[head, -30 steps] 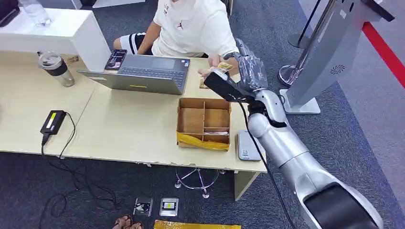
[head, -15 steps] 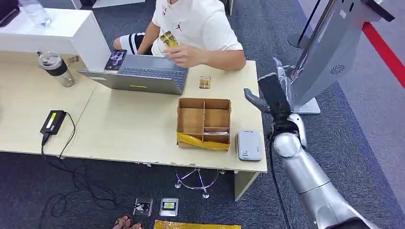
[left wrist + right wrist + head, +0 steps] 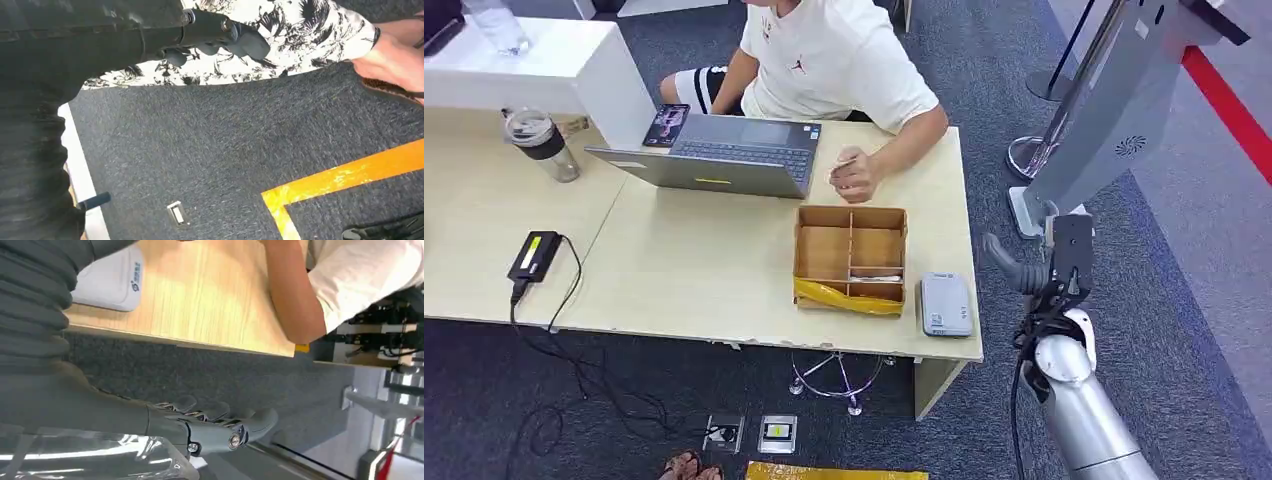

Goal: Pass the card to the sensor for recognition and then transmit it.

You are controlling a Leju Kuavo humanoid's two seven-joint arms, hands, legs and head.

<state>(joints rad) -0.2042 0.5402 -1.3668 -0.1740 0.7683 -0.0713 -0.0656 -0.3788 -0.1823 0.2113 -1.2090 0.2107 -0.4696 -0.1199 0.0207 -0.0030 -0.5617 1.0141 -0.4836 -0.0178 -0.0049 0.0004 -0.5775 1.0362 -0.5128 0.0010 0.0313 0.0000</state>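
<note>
Your right hand (image 3: 1049,268) hangs empty, fingers loosely apart, just off the pale wooden table (image 3: 694,270) edge. The small card (image 3: 844,162) sits in the person's hand (image 3: 856,177) (handover looks done). Next: pick another.

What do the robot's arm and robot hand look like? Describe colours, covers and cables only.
The right arm is silver metal with a rounded silver joint at the wrist and a black cable running along it. The right robot hand is dark grey to black, with a thick grey thumb. In the right wrist view it has a grey ribbed cover and bright screw heads at the finger hinges. The left robot hand is dark grey too.
</note>
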